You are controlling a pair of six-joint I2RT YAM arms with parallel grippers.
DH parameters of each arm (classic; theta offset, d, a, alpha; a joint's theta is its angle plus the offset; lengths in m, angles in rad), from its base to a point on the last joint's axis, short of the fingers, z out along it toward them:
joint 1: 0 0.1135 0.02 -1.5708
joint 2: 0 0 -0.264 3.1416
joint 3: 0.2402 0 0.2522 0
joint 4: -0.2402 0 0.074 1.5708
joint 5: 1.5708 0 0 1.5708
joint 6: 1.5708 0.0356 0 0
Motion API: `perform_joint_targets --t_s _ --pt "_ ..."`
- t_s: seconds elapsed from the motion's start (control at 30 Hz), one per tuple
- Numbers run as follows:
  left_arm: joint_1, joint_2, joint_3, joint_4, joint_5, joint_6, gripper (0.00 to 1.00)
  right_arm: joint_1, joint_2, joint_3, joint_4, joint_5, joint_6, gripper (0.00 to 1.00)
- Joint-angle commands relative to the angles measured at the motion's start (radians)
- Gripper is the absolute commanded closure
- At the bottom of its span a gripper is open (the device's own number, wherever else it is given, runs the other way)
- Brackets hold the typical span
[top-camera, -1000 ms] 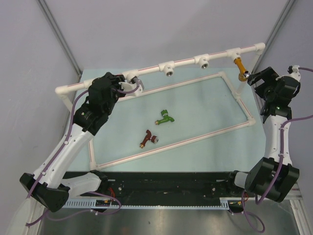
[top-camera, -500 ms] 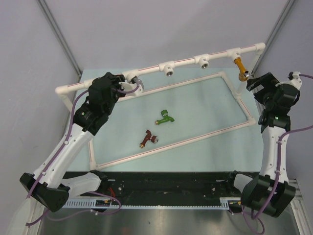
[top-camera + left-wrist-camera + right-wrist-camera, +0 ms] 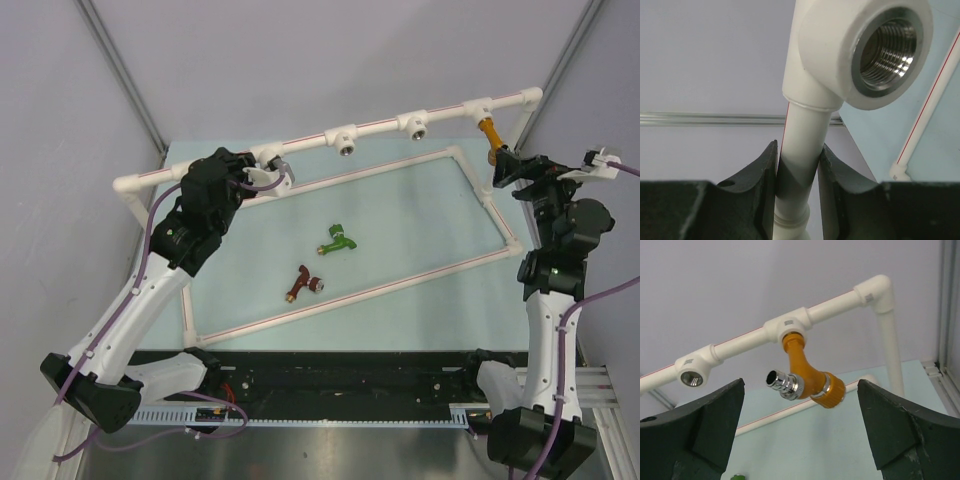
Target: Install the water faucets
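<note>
As seen from the top external camera, item by item:
- white pipe frame (image 3: 330, 134): raised rail across the far side of the teal mat (image 3: 400, 215), with a flat rectangle of pipe lying on the mat.
- orange-yellow faucet (image 3: 489, 134): seated in the rightmost tee of the rail, hanging down from it.
- green faucet (image 3: 337, 240): lying loose on the mat inside the rectangle, near its middle.
- red-brown faucet (image 3: 303, 284): lying loose on the mat, just near-left of the green faucet, apart from it.
- left gripper (image 3: 255, 176): at the left end of the rail, beside the leftmost tee socket (image 3: 277, 159).
- right gripper (image 3: 515, 166): just beside the orange-yellow faucet, on its near-right side.

Left wrist camera:
- both black fingers (image 3: 765, 172) pressed against the white pipe, one on each side, pinching it just below the tee.
- the tee's silver-ringed threaded socket is vacant and faces the camera.

Right wrist camera:
- fingers (image 3: 705, 425) spread wide, touching nothing.
- orange-yellow faucet hangs between and beyond them from its tee, with its metallic nozzle (image 3: 783, 382) pointing left.
- next socket to the left is vacant.
</note>
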Motion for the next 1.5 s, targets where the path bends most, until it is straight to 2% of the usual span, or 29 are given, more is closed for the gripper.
perform_joint_targets --t_s 0.0,0.67,0.87,0.97,1.0,1.07,1.1,1.2,1.27,1.4,1.47 --pt "0.0 0.015 0.016 -0.024 0.031 -0.098 1.0 0.026 0.048 -0.008 0.132 -0.125 -0.025 0.0" --pt "0.0 0.028 0.014 -0.024 0.029 -0.095 1.0 0.025 0.242 0.01 0.169 -0.306 0.104 0.02" --pt "0.0 0.028 0.014 -0.024 0.029 -0.096 1.0 0.035 0.265 0.021 0.212 -0.4 0.148 0.18" --pt "0.0 0.028 0.016 -0.024 0.031 -0.096 1.0 0.04 0.268 0.021 0.212 -0.401 0.15 0.32" --pt "0.0 0.026 0.014 -0.024 0.029 -0.096 1.0 0.042 0.269 0.023 0.213 -0.404 0.156 0.44" --pt "0.0 0.025 0.014 -0.024 0.029 -0.096 1.0 0.042 0.269 0.023 0.216 -0.409 0.159 0.55" --pt "0.0 0.025 0.016 -0.024 0.031 -0.096 1.0 0.042 0.269 0.024 0.218 -0.411 0.162 0.65" --pt "0.0 0.026 0.016 -0.024 0.031 -0.096 1.0 0.042 0.266 0.029 0.223 -0.418 0.171 0.78" --pt "0.0 0.026 0.016 -0.024 0.031 -0.095 1.0 0.043 0.257 0.032 0.224 -0.418 0.175 0.8" --pt "0.0 0.026 0.014 -0.024 0.031 -0.096 1.0 0.043 0.239 0.041 0.224 -0.414 0.182 1.0" --pt "0.0 0.026 0.014 -0.024 0.031 -0.096 1.0 0.043 0.226 0.047 0.223 -0.411 0.184 1.0"
